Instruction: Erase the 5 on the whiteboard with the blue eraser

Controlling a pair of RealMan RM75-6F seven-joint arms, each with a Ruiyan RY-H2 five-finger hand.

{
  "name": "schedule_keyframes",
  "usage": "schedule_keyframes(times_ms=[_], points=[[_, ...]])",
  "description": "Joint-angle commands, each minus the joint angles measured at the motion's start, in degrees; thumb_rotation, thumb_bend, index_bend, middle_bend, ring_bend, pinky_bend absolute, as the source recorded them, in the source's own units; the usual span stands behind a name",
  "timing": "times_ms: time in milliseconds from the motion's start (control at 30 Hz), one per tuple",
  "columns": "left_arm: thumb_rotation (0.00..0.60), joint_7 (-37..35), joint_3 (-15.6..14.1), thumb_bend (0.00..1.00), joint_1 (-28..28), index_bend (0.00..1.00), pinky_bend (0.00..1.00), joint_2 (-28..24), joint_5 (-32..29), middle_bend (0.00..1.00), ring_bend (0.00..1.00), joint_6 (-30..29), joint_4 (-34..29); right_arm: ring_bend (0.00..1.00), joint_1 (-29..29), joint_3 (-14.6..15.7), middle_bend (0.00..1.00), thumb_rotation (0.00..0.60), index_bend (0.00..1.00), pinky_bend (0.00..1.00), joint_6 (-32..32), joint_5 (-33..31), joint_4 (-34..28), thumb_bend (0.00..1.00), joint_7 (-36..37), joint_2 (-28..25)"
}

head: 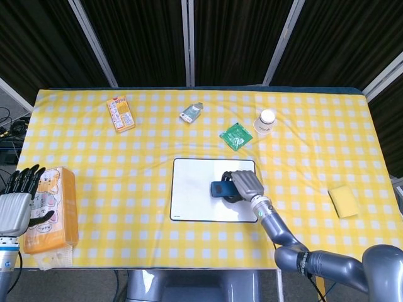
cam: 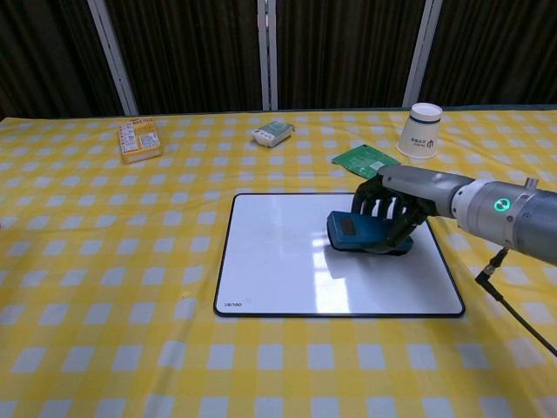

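Note:
The whiteboard (head: 195,198) (cam: 287,266) lies flat in the middle of the table, and its white surface shows no writing. My right hand (head: 244,184) (cam: 392,213) grips the blue eraser (head: 220,189) (cam: 352,231) and presses it onto the right half of the board. My left hand (head: 17,204) hangs at the table's left edge beside an orange box, fingers spread, holding nothing; the chest view does not show it.
An orange box (head: 53,214) stands at the left edge. At the back lie an orange packet (head: 120,114) (cam: 139,139), a small wrapped pack (head: 191,113) (cam: 273,132), a green sachet (head: 235,136) (cam: 365,160) and a paper cup (head: 266,121) (cam: 421,130). A yellow sponge (head: 343,201) sits at the right.

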State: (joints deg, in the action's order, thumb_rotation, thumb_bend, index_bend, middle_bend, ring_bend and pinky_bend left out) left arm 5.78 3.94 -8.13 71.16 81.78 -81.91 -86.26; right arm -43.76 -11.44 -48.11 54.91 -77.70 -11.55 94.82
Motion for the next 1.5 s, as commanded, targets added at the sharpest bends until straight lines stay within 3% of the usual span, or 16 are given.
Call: schedule_keyframes(times_ms=[33,200,400,800,1000,1100,1167,1300,1367,1500], points=[[0.600,0.0,0.0,0.12,0.0,0.00,0.00,0.0,-0.1,0.00,0.00,0.1,0.0,0.76,0.8,0.0,0.72,0.600,0.84,0.79,-1.1,-0.2,0.1,0.34,-0.6,-1.7],[0.600,0.0,-0.1,0.12,0.0,0.00,0.00,0.0,0.2,0.00,0.00,0.0,-0.1,0.76,3.7,-0.2,0.72,0.600,0.84,0.79,-5.8,2.2,-3.4,0.34,0.2,-7.0],[0.600,0.3,-0.4,0.12,0.2,0.00,0.00,-0.2,1.2,0.00,0.00,-1.0,-0.8,0.76,7.6,2.2,0.72,0.600,0.84,0.79,-11.6,5.7,-7.2,0.34,-2.0,-11.7],[0.600,1.8,-1.5,0.12,0.5,0.00,0.00,-0.2,4.0,0.00,0.00,-2.6,-2.3,0.72,11.4,4.5,0.68,0.600,0.82,0.73,-16.0,7.2,-5.0,0.33,-5.4,-10.7],[0.600,2.4,-1.8,0.12,0.7,0.00,0.00,-0.1,5.0,0.00,0.00,-3.1,-2.6,0.62,11.9,4.5,0.58,0.600,0.76,0.57,-15.4,6.4,-3.6,0.33,-6.5,-10.1],[0.600,2.6,-1.9,0.12,0.8,0.00,0.00,-0.1,5.1,0.00,0.00,-3.4,-2.8,0.53,12.1,5.1,0.51,0.600,0.70,0.41,-15.1,6.7,-2.2,0.31,-7.6,-9.5],[0.600,2.6,-1.9,0.12,0.9,0.00,0.00,-0.1,5.2,0.00,0.00,-3.5,-2.9,0.47,12.3,5.1,0.46,0.600,0.64,0.31,-14.5,6.4,-1.8,0.30,-7.6,-9.3],[0.600,2.9,-1.9,0.12,0.9,0.00,0.00,-0.1,5.4,0.00,0.00,-3.7,-3.0,0.21,12.3,4.9,0.23,0.600,0.40,0.07,-12.6,5.0,-2.0,0.25,-7.8,-9.6],[0.600,2.8,-1.9,0.12,1.0,0.00,0.00,-0.2,5.5,0.00,0.00,-3.8,-3.2,0.12,12.5,5.0,0.14,0.600,0.30,0.01,-13.0,5.5,-1.7,0.22,-8.2,-9.4],[0.600,2.7,-1.9,0.12,1.1,0.00,0.00,-0.3,5.6,0.00,0.00,-4.1,-3.3,0.04,13.0,4.7,0.06,0.600,0.22,0.00,-13.9,6.0,-2.9,0.20,-8.4,-9.9]])
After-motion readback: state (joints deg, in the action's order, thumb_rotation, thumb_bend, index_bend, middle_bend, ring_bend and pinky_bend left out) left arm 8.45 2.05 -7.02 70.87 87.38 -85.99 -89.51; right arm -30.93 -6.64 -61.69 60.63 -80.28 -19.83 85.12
